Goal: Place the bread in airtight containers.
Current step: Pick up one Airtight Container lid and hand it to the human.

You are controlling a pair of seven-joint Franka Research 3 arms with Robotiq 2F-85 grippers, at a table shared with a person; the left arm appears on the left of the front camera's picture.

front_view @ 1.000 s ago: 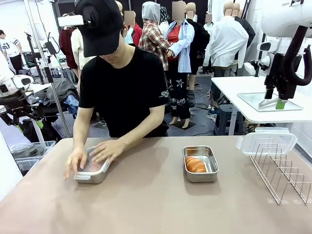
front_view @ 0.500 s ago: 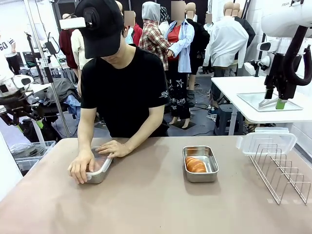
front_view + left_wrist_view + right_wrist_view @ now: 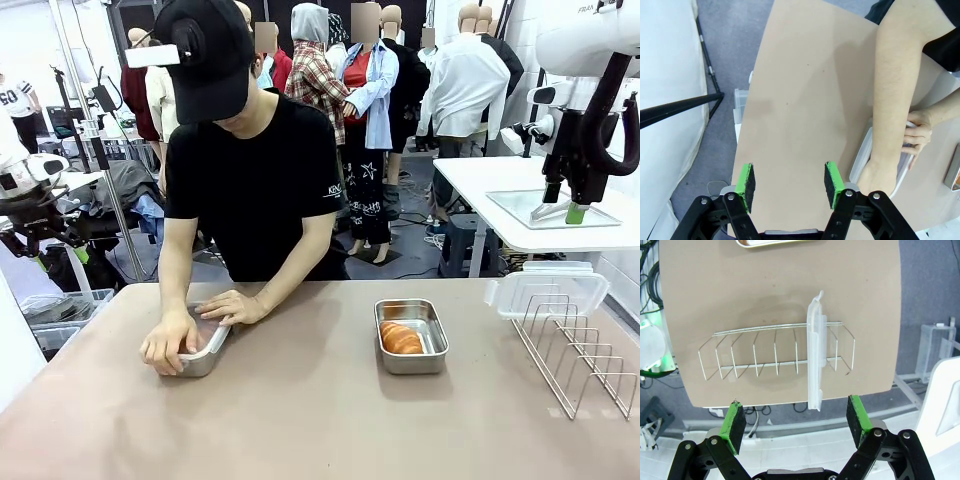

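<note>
Since a second ago the person's hands have slid from lying flat on top of the left tub [image 3: 205,362] to its edges, while both robot arms have stayed where they were. On the table [image 3: 300,420], one hand [image 3: 168,345] now grips the tub's near corner and the other hand [image 3: 232,305] presses along its far side, so the step in hand looks like snapping that lid shut. What is inside is hidden under the hands.

The left gripper [image 3: 790,181] hangs over the table's left end beside the person's forearm, jaws part-way apart and empty. The right gripper [image 3: 796,421] hangs high above the rack [image 3: 590,375], jaws wide apart and empty.

The right tub [image 3: 440,345] stands uncovered mid-table with a roll [image 3: 401,339] lying in it. Its likely cover, the spare lid [image 3: 548,293], stands on edge in the rack.

Next, I judge, that lid must be lifted out, laid squarely over the right tub and pressed down all round.
</note>
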